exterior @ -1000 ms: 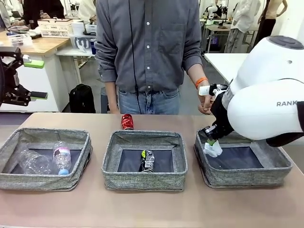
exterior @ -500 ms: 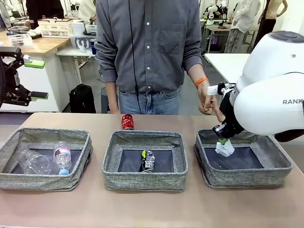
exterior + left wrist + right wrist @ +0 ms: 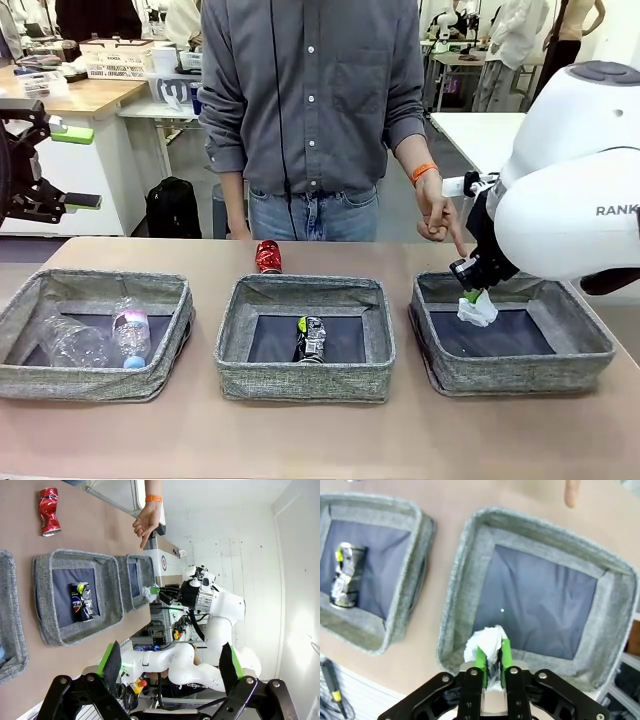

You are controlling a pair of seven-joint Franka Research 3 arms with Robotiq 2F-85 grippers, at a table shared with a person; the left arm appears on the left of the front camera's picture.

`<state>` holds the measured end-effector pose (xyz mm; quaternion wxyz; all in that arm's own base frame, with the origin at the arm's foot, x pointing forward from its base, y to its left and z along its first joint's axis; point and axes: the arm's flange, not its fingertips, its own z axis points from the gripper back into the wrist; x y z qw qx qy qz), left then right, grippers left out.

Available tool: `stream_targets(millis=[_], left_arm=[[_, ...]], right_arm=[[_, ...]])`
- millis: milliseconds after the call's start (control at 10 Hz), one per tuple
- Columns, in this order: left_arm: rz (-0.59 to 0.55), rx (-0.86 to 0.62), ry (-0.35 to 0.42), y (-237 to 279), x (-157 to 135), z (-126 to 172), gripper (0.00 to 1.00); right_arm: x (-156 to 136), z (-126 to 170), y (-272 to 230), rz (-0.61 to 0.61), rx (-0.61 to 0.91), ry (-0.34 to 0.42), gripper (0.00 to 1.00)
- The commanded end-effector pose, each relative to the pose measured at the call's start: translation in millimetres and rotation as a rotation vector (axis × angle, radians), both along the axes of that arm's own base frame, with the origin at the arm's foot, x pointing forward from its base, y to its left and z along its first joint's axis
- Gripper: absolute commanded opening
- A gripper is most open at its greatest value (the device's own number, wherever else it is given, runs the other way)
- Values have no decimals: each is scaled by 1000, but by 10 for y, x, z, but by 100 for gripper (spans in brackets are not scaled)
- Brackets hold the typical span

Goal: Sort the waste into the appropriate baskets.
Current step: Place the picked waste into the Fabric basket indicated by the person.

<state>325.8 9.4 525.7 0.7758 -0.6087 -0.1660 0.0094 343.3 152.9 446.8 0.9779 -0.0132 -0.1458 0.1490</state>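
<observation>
My right gripper [image 3: 470, 292] hangs over the right basket [image 3: 520, 375], near its back left corner, shut on the white paper wad [image 3: 478, 310]. In the right wrist view the green fingers [image 3: 480, 656] pinch the wad [image 3: 485, 639] above the basket's near rim [image 3: 465, 585]. The left basket [image 3: 60, 375] holds a pink-labelled bottle [image 3: 130, 330] and a clear bottle [image 3: 75, 342]. A dark can [image 3: 311, 338] lies in the middle basket [image 3: 300, 380]. A red can [image 3: 267, 256] lies on the table behind it. My left gripper [image 3: 78, 167] is raised at the far left, open and empty.
A person stands at the far side; one hand [image 3: 437, 215] points down just behind the right basket. The left wrist view shows the left gripper [image 3: 170, 650] open wide, the crushed red can [image 3: 49, 511] and the dark can [image 3: 82, 601]. Bare table runs along the front edge.
My right gripper carried the paper wad to the right and slightly up, from the right basket's left rim to farther over its inside. The left arm stayed still.
</observation>
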Motion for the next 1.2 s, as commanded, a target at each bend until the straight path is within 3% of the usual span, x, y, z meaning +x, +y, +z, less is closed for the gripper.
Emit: stream_targets(millis=[0, 200, 300, 500, 700, 800, 900, 1100], left_arm=[[-8, -1, 7, -4, -15, 26, 100], [-8, -1, 7, -4, -15, 26, 100], [-8, -1, 7, -4, -15, 26, 100], [-8, -1, 7, -4, -15, 26, 100], [-8, -1, 7, -4, -15, 26, 100], [-8, -1, 7, -4, -15, 26, 100], [-8, -1, 7, -4, -15, 26, 100], [-8, -1, 7, -4, -15, 26, 100]], right_arm=[[24, 24, 14, -31, 18, -27, 100], [35, 23, 20, -43, 28, -30, 100], [37, 22, 18, -47, 31, -30, 84], [68, 25, 49, -72, 48, -19, 100], [106, 163, 81, -164, 138, -4, 100], [117, 295, 18, -251, 280, 108, 100], [95, 390, -84, -217, 551, 248, 100], [-13, 444, -305, -195, 1016, 378, 100]])
